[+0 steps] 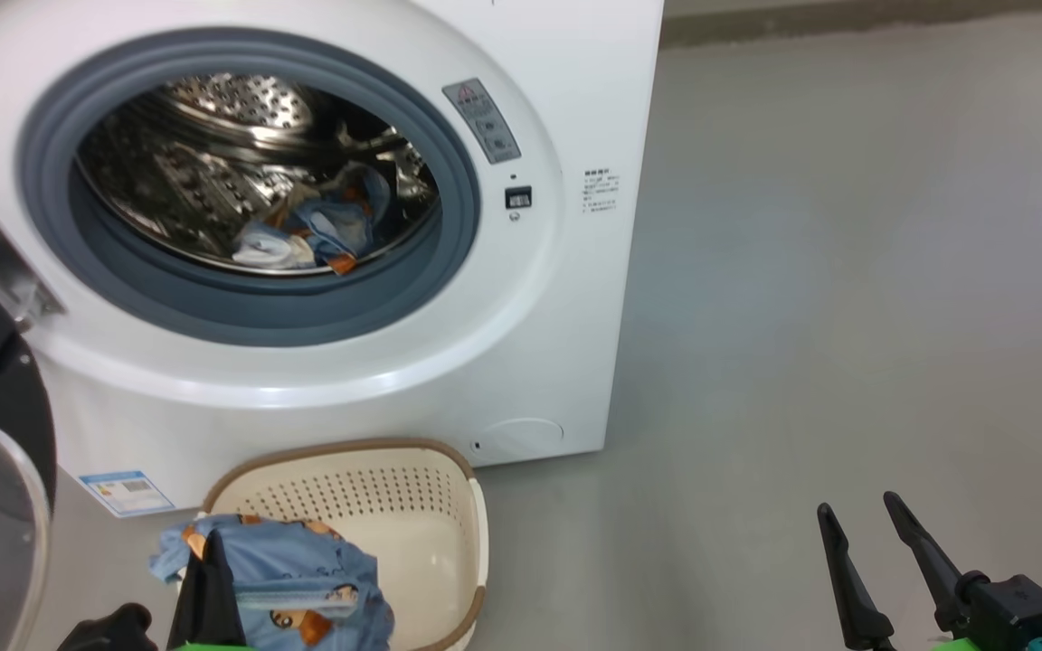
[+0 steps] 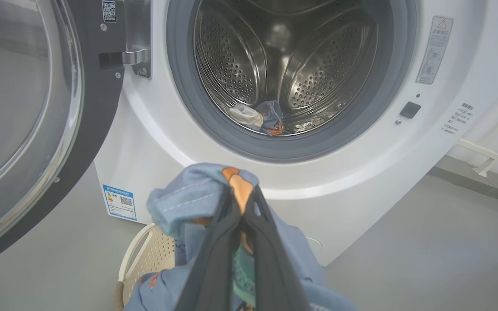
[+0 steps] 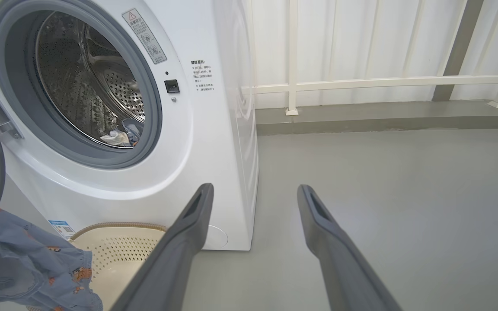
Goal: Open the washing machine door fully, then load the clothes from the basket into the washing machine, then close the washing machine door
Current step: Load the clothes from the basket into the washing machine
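The left gripper (image 2: 242,203) is pinched shut on a light-blue piece of the clothes (image 2: 188,203), holding it over the 9 o'clock side of the basket (image 1: 340,447); the basket sits on the floor just in front of the washing machine (image 1: 575,90). The right gripper (image 1: 857,506) has its fingers spread apart and holds nothing, down at 4 o'clock in the head view. The door (image 2: 97,108) hangs out at 9 o'clock, well off the opening; a few pieces lie at the bottom of the drum (image 1: 213,145).

From the held cloth in the left wrist view, the opening is at 12 o'clock; the sound move is probably to lift until the trailing fabric passes over the grey gasket (image 1: 259,307), carry it deep inside, then release. Letting go early could leave a tail draped across the gasket, where the door would trap it.
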Controlling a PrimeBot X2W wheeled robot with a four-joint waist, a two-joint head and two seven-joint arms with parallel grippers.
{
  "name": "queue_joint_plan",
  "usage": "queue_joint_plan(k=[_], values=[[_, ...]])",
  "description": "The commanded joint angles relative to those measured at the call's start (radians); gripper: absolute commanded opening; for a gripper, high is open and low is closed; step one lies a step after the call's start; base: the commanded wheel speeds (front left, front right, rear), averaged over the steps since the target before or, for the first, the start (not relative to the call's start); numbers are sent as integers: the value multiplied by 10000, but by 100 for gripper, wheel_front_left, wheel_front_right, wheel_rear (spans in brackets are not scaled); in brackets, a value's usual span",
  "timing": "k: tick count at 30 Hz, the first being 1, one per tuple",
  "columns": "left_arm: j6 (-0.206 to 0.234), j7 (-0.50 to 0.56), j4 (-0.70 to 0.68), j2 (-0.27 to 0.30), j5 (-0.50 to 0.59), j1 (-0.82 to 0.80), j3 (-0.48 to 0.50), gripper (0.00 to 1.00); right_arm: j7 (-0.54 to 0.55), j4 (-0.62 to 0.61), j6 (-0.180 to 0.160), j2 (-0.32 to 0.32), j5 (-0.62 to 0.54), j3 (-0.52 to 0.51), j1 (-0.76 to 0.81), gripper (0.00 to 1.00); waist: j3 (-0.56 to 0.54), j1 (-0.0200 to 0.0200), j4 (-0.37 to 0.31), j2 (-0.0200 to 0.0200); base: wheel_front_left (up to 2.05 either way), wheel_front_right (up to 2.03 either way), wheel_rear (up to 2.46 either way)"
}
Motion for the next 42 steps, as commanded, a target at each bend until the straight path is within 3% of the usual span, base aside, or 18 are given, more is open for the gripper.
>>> queue_joint_plan(k=[1, 18, 42], values=[[82, -66, -405, 151, 92, -96, 296, 0, -118, -302, 16, -114, -77, 219, -49, 100, -303, 0, 139, 0, 0, 0, 0], [280, -66, -1601, 151, 512, 482, 100, 0, -118, -575, 16, -105, -186, 344, 11, 100, -410, 0, 416, 0, 0, 0, 0], [308, -66, -2158, 151, 1068, 459, -95, 0, -118, -637, 16, -95, -373, 280, -43, 100, -193, 0, 75, 0, 0, 0, 0]])
